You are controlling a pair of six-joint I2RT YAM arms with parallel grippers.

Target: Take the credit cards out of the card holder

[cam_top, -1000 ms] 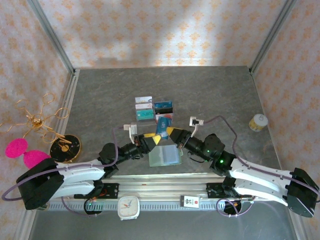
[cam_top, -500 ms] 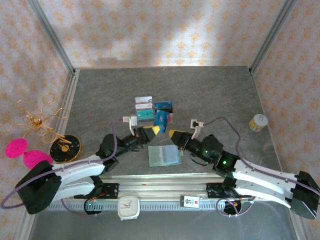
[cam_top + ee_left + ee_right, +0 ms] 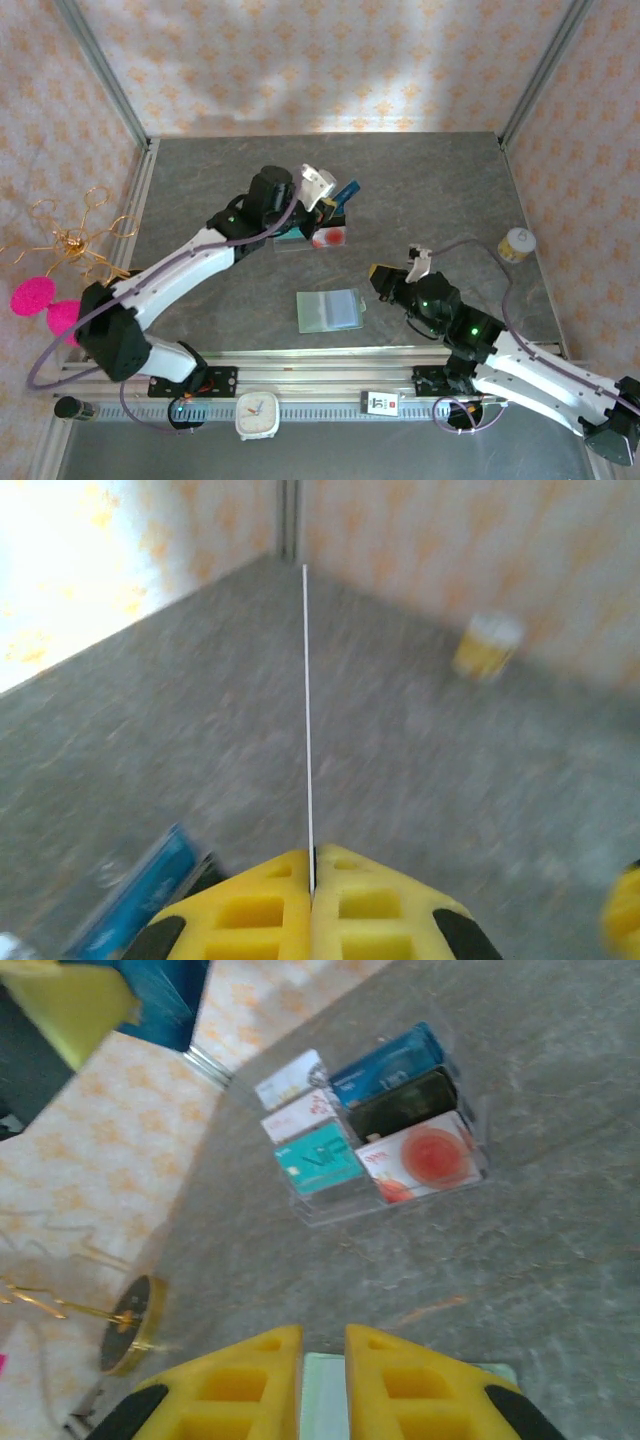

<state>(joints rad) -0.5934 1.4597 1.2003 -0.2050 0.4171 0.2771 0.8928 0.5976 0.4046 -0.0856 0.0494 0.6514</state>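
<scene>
the 1 card holder (image 3: 330, 310) lies flat on the table (image 3: 440, 190) near the front edge, just beside the right gripper (image 3: 322, 1345), whose fingers stand a narrow gap apart and grip nothing. the left gripper (image 3: 312, 865), well apart from the holder and up over the clear rack (image 3: 330, 1210), pinches 1 blue credit card (image 3: 346, 191) (a thin edge-on line in its own wrist view). 6 cards (image 3: 318, 1160) sit in the rack: 2 white, 1 teal, 1 blue, 1 dark, 1 red-and-white.
</scene>
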